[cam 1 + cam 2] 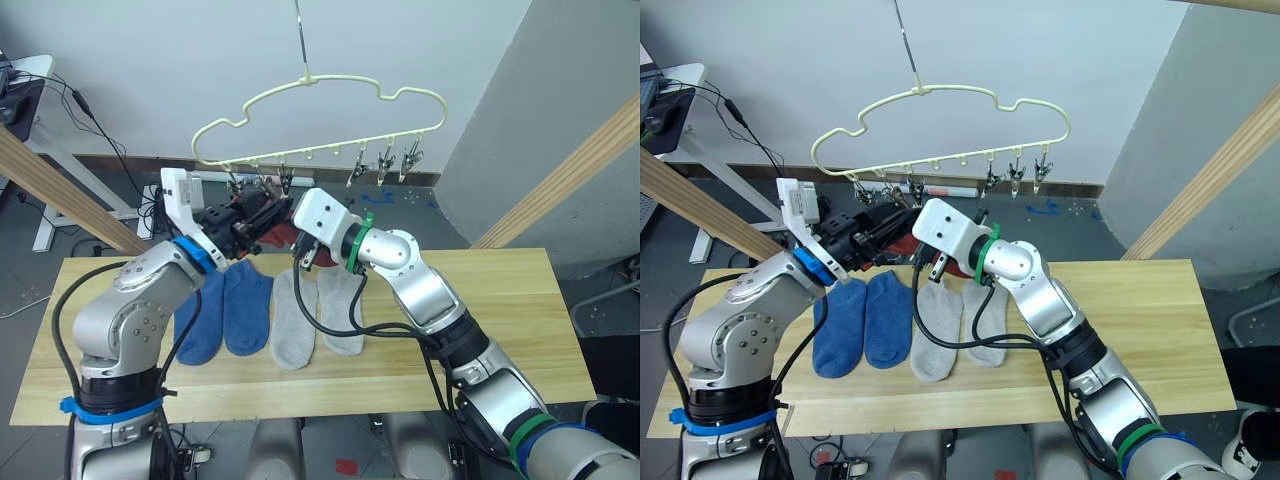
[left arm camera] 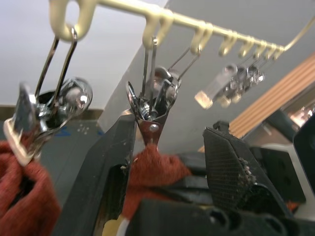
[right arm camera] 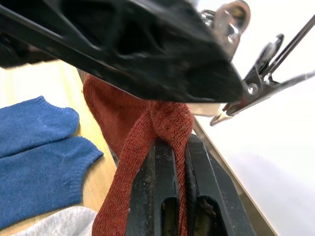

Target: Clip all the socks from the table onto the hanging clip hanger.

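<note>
The clip hanger [image 1: 320, 115] is hanging by its long hook above the far edge of the table [image 1: 500, 310], its row of small metal clips [image 1: 385, 165] dangling beneath the lower bar; both arms are reaching up to the left end of that row.

The right gripper [image 3: 179, 167] is pinching a fold of a rust red sock [image 3: 147, 132]; its two fingers are standing close together with the fabric bunched between them, so it is clenched on that sock; the sock is being held in the air just under the clips, above the back of the table.

The left gripper [image 2: 167, 162] is sitting with its fingers [image 2: 231, 167] spread apart, one on each side of a clip [image 2: 150, 110]; the pads are not pressing on the clip, so the gripper is released; red fabric [image 2: 152, 169] is showing directly under that clip's tip, though whether the clip is gripping it cannot be told; a second piece of red sock [image 2: 22, 196] is hanging from the neighbouring clip [image 2: 29, 128], whose mouth is biting the fabric.

On the table, two blue socks [image 1: 225, 310] are lying side by side, toes toward the near edge; two light grey socks [image 1: 315, 315] are lying just beside them on the robot's right, laid out the same way.
</note>
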Tool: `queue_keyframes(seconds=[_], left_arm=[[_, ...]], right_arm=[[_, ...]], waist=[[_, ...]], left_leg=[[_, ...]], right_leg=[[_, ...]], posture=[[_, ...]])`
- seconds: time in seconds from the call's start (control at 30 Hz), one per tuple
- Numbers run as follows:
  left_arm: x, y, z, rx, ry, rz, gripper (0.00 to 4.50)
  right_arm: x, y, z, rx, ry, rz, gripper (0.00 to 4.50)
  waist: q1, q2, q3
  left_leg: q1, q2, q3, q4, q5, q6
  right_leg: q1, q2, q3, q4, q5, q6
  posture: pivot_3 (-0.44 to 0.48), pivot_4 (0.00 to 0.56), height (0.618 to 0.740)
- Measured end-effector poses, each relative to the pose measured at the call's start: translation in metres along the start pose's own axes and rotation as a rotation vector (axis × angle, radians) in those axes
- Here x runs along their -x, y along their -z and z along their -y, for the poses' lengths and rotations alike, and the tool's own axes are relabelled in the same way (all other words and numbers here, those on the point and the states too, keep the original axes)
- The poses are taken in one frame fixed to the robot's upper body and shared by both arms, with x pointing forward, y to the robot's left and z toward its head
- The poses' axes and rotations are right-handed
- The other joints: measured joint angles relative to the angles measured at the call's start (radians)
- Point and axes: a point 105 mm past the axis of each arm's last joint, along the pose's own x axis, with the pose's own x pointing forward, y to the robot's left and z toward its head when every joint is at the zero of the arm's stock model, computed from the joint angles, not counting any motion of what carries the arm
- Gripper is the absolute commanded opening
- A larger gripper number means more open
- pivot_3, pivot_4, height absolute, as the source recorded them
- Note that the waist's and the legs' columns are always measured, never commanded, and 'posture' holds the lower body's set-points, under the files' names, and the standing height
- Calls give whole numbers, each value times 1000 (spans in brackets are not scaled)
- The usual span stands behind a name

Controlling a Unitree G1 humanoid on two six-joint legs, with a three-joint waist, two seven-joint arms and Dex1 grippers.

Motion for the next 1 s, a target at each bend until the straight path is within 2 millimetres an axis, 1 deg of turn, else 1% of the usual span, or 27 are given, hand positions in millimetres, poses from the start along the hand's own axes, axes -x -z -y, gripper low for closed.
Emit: queue_keyframes(seconds=[0.1,0.23,0.3,0.33,0.5,0.6,0.77,0.9,1.0], left_arm=[[5,0,0,-24,-2,-16,2421],[9,4,-1,-27,-10,-32,2453],[11,6,-2,-36,-16,-34,2453],[12,6,-2,-41,-18,-34,2453],[12,0,2,-117,-19,1,2453],[9,0,5,-162,-16,21,2453],[4,1,11,-252,-29,70,2453],[0,17,20,-293,-45,103,2453],[-5,24,26,-306,-53,133,2453]], right_arm=[[0,1,0,-1,0,-1,0],[1,0,-4,-32,-15,15,1043],[2,1,-6,-37,-25,16,1795],[3,1,-6,-32,-27,14,2098],[13,6,-5,4,-44,-4,2098],[26,10,-5,25,-68,-20,2098],[59,13,1,5,-110,-17,2098],[91,17,15,-47,-111,-25,2098],[106,10,22,-63,-116,-8,2098]], waist=[[0,0,0],[1,0,0],[1,0,0],[1,0,0],[4,0,0],[6,0,0],[9,-1,0],[14,-1,-1],[13,-1,-1]], left_leg=[[0,0,0,0,0,0],[0,0,0,0,0,0],[0,0,0,0,0,0],[0,0,0,0,0,0],[0,0,0,0,0,0],[0,0,0,0,0,0],[0,-1,0,0,0,0],[0,-1,1,1,0,0],[1,0,1,1,0,1]], right_leg=[[0,0,0,0,0,0],[0,0,0,0,0,0],[0,0,0,0,0,0],[0,0,0,0,0,0],[0,0,0,0,0,0],[0,0,0,0,0,0],[0,-1,0,0,0,0],[1,-1,0,0,0,0],[1,0,0,0,1,-1]], posture=[[-26,329,735],[-25,329,735],[-25,329,735],[-25,329,735],[-25,316,735],[-31,324,735],[-31,314,735],[-38,318,735],[-48,318,735]])
